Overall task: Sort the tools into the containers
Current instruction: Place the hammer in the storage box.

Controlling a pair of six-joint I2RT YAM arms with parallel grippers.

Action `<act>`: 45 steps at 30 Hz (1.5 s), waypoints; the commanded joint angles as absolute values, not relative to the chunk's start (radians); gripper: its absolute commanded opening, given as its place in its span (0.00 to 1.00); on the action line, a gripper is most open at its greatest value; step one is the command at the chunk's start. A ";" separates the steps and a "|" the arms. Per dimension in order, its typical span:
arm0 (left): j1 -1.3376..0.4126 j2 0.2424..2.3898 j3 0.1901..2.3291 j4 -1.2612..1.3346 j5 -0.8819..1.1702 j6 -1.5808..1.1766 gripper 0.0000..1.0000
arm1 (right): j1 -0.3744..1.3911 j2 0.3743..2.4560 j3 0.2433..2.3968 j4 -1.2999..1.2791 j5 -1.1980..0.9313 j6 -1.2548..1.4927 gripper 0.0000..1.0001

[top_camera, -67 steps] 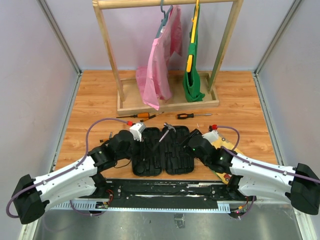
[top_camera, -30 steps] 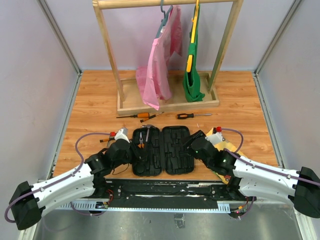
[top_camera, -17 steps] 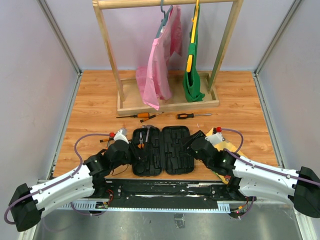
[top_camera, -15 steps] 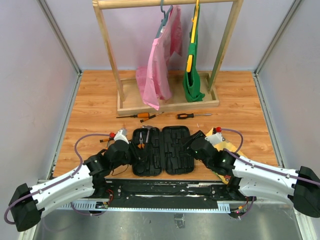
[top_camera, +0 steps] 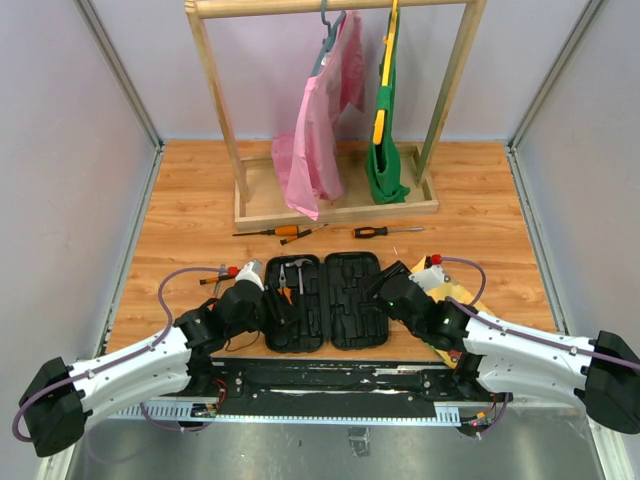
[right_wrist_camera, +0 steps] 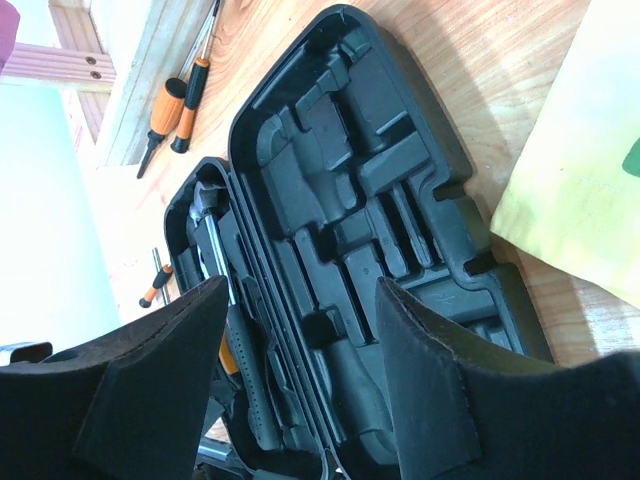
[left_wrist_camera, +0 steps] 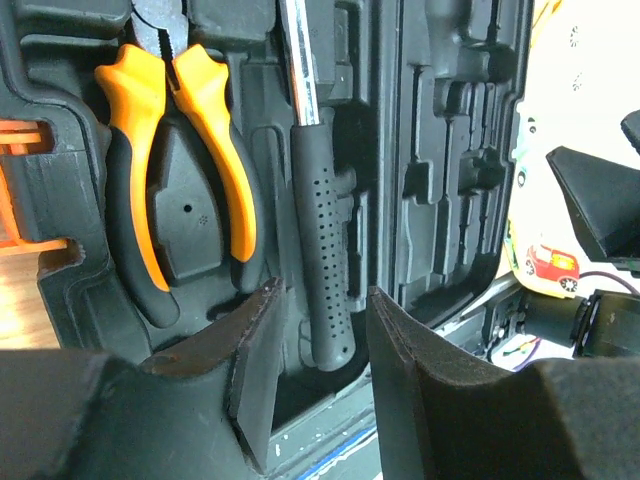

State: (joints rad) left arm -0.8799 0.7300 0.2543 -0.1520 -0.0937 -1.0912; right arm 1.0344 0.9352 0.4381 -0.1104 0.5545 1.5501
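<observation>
The black case (top_camera: 350, 305) lies open and flat on the table (top_camera: 190, 210) at its near edge, between the two arms, with both halves' moulded slots facing up. In the left half, the orange pliers (left_wrist_camera: 224, 160) sit in their slot. The hammer (left_wrist_camera: 322, 250) lies just to their right, along the hinge, with its head toward the far side. The right half shows only bare slots. The left gripper (left_wrist_camera: 322, 300) hangs over the near end of the left half with its jaws apart. The butt of the hammer's handle shows in the gap, but neither finger is pressed on it. The right gripper (right_wrist_camera: 300, 290) sits at the right half's far right corner, jaws wide and holding nothing. Three screwdrivers (top_camera: 288, 231) (top_camera: 378, 232) lie on the wood beyond the case, and a smaller one (right_wrist_camera: 155, 285) lies off its left side. A yellow board (right_wrist_camera: 590, 170) lies just right of the case.
</observation>
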 commanded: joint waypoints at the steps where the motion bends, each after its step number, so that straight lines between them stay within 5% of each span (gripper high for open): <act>1: -0.890 0.716 0.287 -0.145 -0.108 -1.038 0.42 | 1.045 0.945 0.440 -0.137 0.594 1.541 0.62; 18: -0.858 0.819 0.454 -0.231 -0.259 -0.830 0.43 | 1.021 0.910 0.479 -0.136 0.641 1.001 0.75; 30: -0.713 1.055 0.592 -0.154 -0.163 -0.663 0.40 | 0.822 0.861 0.483 -0.160 0.288 0.643 0.70; 33: -0.699 1.074 0.611 -0.149 -0.158 -0.641 0.40 | 0.798 0.823 0.457 -0.114 0.244 0.588 0.78; 36: -0.689 1.069 0.612 -0.141 -0.153 -0.635 0.40 | 0.762 0.797 0.462 -0.119 0.215 0.543 1.00; 45: -0.664 1.050 0.606 -0.130 -0.146 -0.607 0.42 | 0.738 0.781 0.496 -0.150 0.208 0.390 0.99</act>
State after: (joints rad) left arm -0.6796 1.0660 0.5926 -0.1581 -0.1539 -0.6476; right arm 0.7715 0.7803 0.4667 -0.1436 0.2543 0.5140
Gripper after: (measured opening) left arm 0.421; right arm 0.985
